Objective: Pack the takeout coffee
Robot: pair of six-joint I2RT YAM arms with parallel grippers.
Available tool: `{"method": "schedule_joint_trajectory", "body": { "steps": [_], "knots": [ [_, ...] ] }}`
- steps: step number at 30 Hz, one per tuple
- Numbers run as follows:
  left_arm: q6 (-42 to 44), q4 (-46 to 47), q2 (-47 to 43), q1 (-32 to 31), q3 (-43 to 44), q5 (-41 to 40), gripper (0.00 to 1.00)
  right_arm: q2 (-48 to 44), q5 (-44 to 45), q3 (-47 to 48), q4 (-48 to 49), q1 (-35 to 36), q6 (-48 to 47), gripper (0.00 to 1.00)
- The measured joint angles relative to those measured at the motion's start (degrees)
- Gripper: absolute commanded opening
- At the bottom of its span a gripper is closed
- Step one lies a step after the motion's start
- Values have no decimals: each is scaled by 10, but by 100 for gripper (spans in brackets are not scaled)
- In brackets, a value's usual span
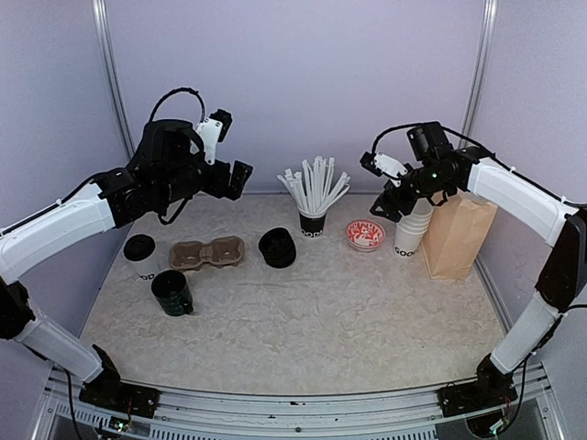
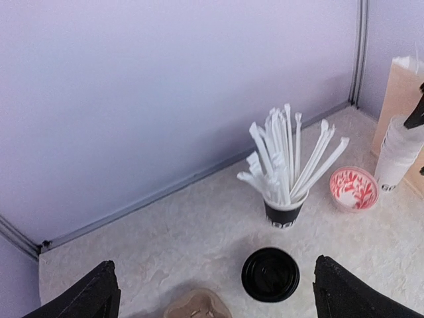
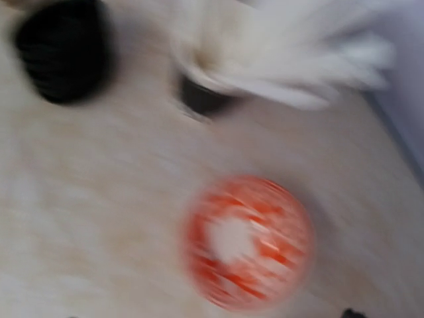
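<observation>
Beside the lidded cup [image 1: 140,247], green mug [image 1: 171,293]

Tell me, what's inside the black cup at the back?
The black cup holds white straws that fan out above its rim. Its wall hides their lower ends, so whether anything else is inside cannot be seen.

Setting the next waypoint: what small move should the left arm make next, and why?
Probably lower the left gripper toward the lidded white cup at the left edge of the table. Its jaws are open and raised, facing the straws, while that cup stands untouched beside the cup carrier, nearest this arm.
</observation>
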Motion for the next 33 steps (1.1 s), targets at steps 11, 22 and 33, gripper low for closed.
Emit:
{"method": "schedule_joint_trajectory", "body": {
  "steps": [11,22,33],
  "knots": [
    [3,175,-59,0,-66,26,99,34,107,47,-34,-87,20,53],
    [16,190,-43,-2,-82,16,99,83,75,83,-101,-113,52,44],
    [42,181,-32,-4,-82,-1,99,106,59,84,-126,-114,66,17]
  ]
}}
